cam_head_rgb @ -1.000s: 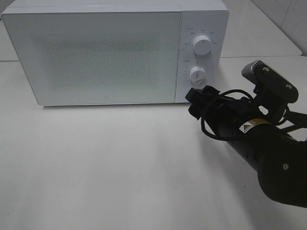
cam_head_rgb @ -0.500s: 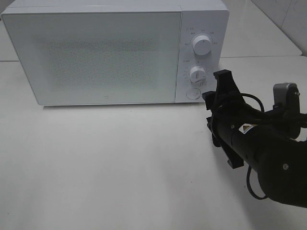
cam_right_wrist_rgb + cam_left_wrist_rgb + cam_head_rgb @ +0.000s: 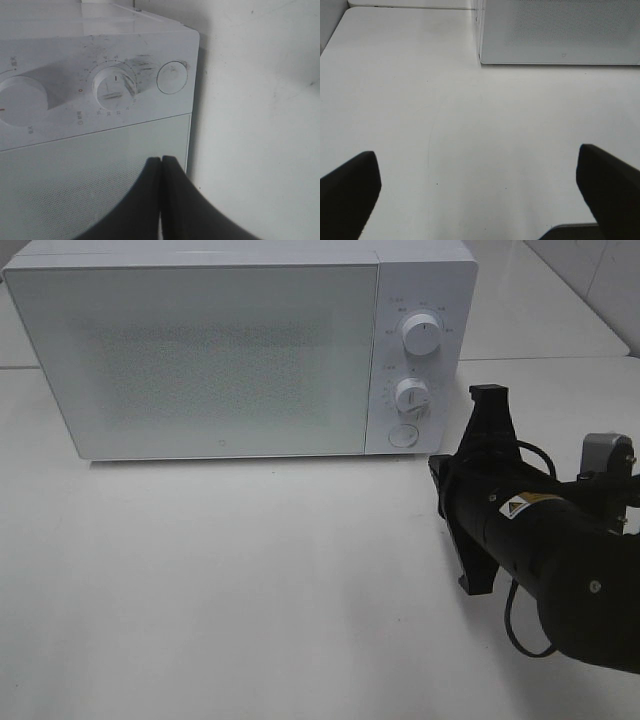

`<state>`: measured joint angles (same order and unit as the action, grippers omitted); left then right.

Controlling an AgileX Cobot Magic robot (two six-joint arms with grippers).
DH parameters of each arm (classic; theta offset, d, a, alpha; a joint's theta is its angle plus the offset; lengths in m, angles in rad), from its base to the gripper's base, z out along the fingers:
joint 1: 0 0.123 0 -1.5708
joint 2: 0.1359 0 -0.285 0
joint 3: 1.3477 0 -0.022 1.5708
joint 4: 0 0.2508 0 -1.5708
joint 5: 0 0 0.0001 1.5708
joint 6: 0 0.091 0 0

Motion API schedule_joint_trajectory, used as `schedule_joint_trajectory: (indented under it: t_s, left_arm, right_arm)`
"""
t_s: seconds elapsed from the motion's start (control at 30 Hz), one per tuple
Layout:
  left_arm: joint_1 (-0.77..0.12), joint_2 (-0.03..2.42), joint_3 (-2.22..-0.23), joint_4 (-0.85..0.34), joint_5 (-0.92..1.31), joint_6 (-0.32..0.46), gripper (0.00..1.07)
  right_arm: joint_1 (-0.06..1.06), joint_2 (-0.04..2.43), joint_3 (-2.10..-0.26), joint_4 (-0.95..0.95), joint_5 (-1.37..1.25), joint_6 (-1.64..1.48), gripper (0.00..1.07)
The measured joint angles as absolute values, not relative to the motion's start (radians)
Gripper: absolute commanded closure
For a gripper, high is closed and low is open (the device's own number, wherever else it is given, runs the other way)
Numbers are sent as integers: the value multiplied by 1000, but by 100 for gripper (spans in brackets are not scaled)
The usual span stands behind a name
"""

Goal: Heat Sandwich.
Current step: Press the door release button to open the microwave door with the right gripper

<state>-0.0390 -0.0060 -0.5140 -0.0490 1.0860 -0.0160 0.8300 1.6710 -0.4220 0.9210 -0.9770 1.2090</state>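
Sandwich: it shows in no view, and the shut, frosted door of the boxy white microwave oven (image 3: 200,350) hides the inside, so its place cannot be told. The right wrist view shows the right gripper (image 3: 161,162) clenched on nothing, its black fingers pressed together. The ribbed white dial (image 3: 116,87) and round white button (image 3: 172,77) lie just ahead of its tips. The high view shows the gripper and its black arm (image 3: 540,550). Only the left wrist view shows the left gripper (image 3: 480,200), spread wide over the white tabletop (image 3: 420,110), with the oven's corner well ahead.
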Motion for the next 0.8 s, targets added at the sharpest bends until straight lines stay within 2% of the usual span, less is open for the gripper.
schedule_joint_trajectory:
  t_s: [0.6, 0.8]
  left_arm:
    - [-39, -6, -514, -49, 1086, -16, 7]
    - [-39, -6, -514, -49, 1086, -16, 7]
  right_arm:
    - [829, 1812, -469, 916, -986, 1295, 107]
    - [769, 1861, -524, 852, -974, 1298, 107]
